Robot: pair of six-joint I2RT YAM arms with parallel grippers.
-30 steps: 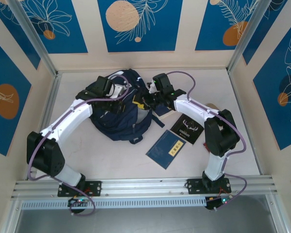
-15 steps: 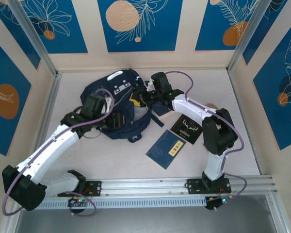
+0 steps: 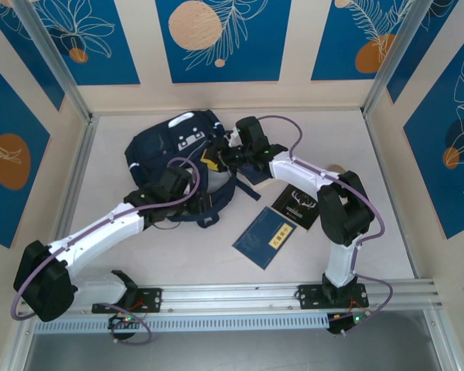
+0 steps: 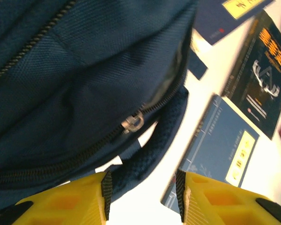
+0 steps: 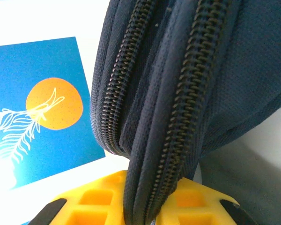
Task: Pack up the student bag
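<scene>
The student bag (image 3: 166,147), a dark navy backpack with a white patch, lies at the back middle of the table. My right gripper (image 3: 218,158) is at its right side, shut on a fold of zippered edge (image 5: 178,117) that runs down between the yellow fingers (image 5: 152,204). My left gripper (image 3: 203,202) hovers at the bag's near edge, open. Bare table shows between its jaws (image 4: 143,201). A padded dark strap (image 4: 152,154) lies by the left finger, and a metal zipper pull (image 4: 132,123) sits just above it.
A blue book with a yellow label (image 3: 267,236) (image 4: 220,150) and a black book (image 3: 299,205) (image 4: 262,75) lie right of the bag. Another dark-blue book (image 3: 253,174) lies under the right arm. Walls close the back and both sides.
My left arm has drawn back from the top of the bag to its near edge. The bag is still in about the same spot. My right gripper stays clamped on the bag's edge.
</scene>
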